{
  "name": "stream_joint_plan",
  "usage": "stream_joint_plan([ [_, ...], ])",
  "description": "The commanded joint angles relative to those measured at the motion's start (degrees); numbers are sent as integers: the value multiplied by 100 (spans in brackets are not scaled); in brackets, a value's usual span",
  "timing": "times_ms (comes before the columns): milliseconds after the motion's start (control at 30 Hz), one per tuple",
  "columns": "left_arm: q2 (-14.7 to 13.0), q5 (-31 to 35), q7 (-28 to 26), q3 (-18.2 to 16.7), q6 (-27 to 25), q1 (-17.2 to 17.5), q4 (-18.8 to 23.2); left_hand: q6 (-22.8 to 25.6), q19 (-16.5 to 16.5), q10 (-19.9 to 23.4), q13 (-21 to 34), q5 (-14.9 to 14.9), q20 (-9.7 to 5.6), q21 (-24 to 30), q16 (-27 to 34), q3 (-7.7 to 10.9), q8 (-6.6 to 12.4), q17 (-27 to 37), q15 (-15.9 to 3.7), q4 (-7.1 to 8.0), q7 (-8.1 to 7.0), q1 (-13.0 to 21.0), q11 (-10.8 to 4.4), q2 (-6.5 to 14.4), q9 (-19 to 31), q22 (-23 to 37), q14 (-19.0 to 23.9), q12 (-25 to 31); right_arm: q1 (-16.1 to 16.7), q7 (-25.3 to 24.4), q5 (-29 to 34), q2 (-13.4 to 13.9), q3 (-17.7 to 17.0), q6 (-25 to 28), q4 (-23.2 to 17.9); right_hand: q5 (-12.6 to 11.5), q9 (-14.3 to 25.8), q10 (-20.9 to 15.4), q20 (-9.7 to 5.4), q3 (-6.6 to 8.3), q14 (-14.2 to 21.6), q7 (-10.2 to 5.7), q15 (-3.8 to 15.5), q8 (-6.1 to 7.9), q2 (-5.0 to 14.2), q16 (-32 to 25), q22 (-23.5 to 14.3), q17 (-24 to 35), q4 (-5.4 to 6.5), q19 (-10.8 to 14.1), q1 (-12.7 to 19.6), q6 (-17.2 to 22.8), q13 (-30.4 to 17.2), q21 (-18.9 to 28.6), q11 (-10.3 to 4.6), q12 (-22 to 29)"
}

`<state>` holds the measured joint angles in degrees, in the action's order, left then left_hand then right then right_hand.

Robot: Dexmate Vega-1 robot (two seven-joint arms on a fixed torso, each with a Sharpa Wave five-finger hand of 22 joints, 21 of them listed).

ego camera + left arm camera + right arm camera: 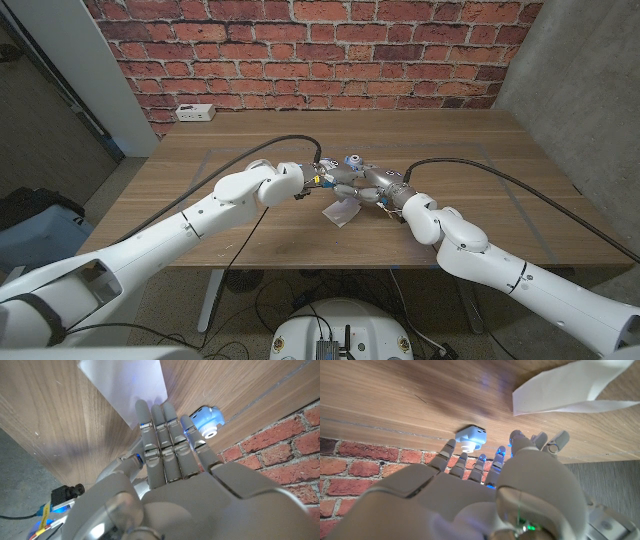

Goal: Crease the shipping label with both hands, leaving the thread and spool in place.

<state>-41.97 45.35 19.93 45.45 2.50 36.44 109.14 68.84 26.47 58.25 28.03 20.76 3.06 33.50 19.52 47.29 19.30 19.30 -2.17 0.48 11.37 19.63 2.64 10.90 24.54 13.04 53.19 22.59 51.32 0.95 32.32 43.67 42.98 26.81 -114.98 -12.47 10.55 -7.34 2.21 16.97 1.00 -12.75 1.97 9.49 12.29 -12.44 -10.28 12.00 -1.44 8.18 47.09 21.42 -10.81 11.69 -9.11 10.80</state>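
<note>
I'm working in what looks like a robot lab or test room, not a home. A bare wooden bench [250, 225] stands against a red brick wall [320, 50], with a grey concrete wall [585, 70] alongside, a white power strip [195, 113] at the back, and loose cables [280, 295] on the floor.

My hands, left [333, 180] and right [375, 190], are grey on white arms. The shipping label [127, 387] is plain white, the spool [207, 420] pale blue, the table [200, 180] brown woodgrain, the wall [300, 40] red brick.
</note>
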Motion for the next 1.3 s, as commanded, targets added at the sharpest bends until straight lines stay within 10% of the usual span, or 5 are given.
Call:
stream_joint_plan([
  [33,-130,-259,-1161,-438,166,464,75,-99,-58,-54,70,-24,11,42,15,22,30,58,9,51,-29,97,-47,18,72,16,-98,62,351,-694,-1120,-5,-587,-909,191,49,12,34,-74,118,-10,2,253,20,1,-68,-23,67,293,16,-222,-229,-32,21,-15,22],
  [333,-109,-539,-2412,-814,262,961,-13,-413,-133,-433,202,-60,26,95,-148,14,6,112,-20,99,-92,84,-63,-50,220,-1,-454,-2,478,-984,-1842,-45,-853,-1575,433,97,11,18,-16,79,30,-2,178,51,-149,-105,-20,85,594,75,-572,-448,-32,50,104,40],
  [967,-119,-1508,-3366,-1308,532,1594,-137,-2728,-667,-2128,-61,-328,166,7,-883,-175,-937,-363,165,-196,-884,-140,-73,-257,-138,-155,-2153,-975,587,-1309,-2701,-244,-1097,-2491,825,114,9,11,-12,17,77,3,122,64,-227,-101,-17,38,601,181,-685,-542,-30,84,211,45],
  [1300,-28,-2337,-3833,-1595,1220,1824,-578,-3975,-989,-2959,-348,-456,142,-128,-933,-291,-994,-615,191,-282,-1210,-302,-83,-314,-513,-192,-2816,-1253,630,-1407,-3159,-471,-1187,-3005,1111,119,8,-12,-104,-34,169,7,78,83,-255,-122,-16,14,604,280,-769,-570,-29,112,288,54],
])
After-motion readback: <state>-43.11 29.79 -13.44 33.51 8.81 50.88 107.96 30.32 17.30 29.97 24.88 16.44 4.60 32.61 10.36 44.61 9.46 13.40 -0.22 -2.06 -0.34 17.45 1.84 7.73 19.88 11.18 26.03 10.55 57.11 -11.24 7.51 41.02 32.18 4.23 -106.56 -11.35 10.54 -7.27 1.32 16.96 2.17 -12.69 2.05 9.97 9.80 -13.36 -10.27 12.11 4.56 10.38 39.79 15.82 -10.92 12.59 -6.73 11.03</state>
